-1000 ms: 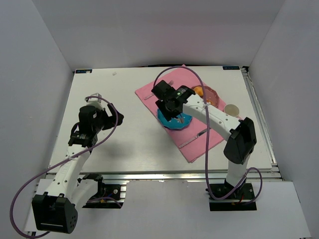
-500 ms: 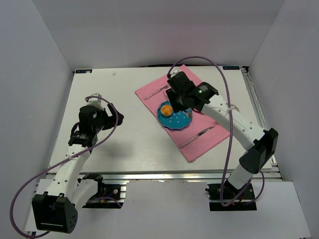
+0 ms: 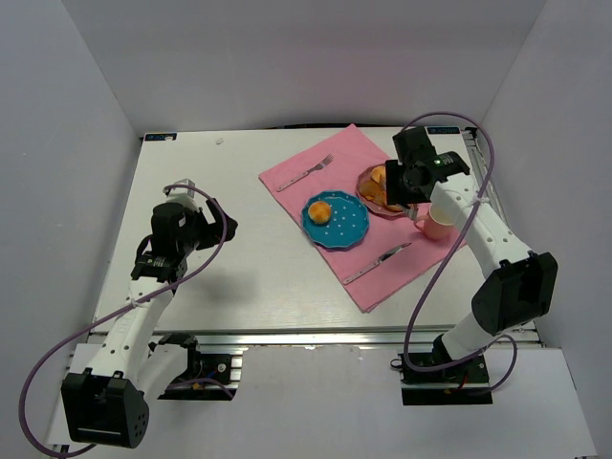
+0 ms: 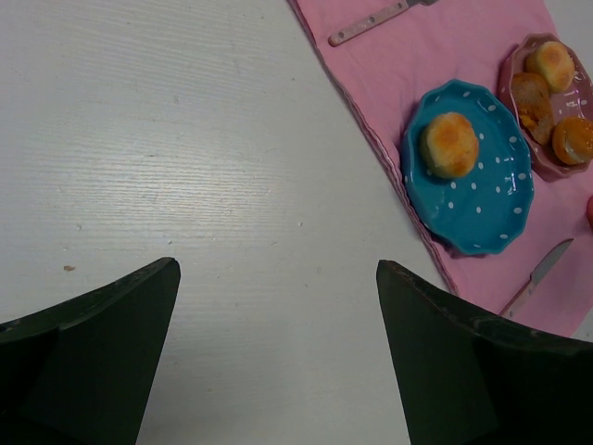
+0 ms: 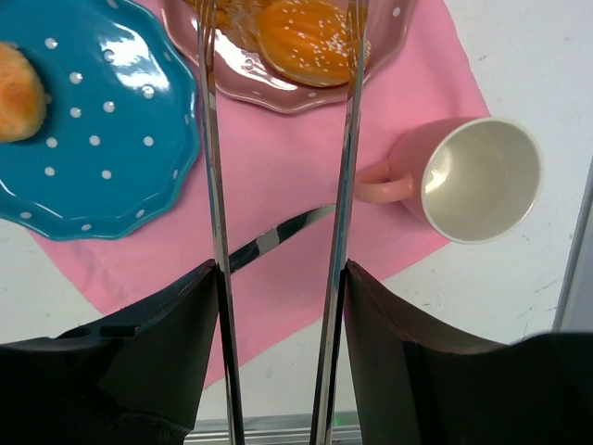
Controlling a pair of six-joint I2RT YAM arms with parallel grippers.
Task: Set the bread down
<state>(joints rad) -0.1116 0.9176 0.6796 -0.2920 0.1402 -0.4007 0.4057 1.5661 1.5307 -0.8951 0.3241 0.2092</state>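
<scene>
The right gripper (image 5: 281, 28) has swung from the blue plate (image 5: 111, 139), where one bun (image 4: 449, 145) now sits, to the pink plate (image 5: 269, 93) holding the second bun (image 4: 548, 63), its fingers (image 5: 211, 139) part open and holding metal tongs astride a sesame pastry (image 5: 310, 42), so closing here would likely seize the wrong piece.

1. Left arm (image 3: 134, 320): white tubular links, black joint housings, and a large black block at the shoulder end.
2. Right arm (image 3: 480, 225): matching white links and black joints.
3. Left cable (image 3: 226, 228) and right cable (image 3: 449, 117): purple, one per arm, each running in loose loops.
4. Left gripper (image 4: 276, 267): two broad, matte black, wedge-shaped fingers (image 4: 88, 343).
5. Right gripper (image 5: 280, 28): black finger bodies (image 5: 148, 371), gripping a pair of thin polished metal tongs.
6. Left base (image 3: 196, 366) and right base (image 3: 445, 378): black mounting plates.
</scene>
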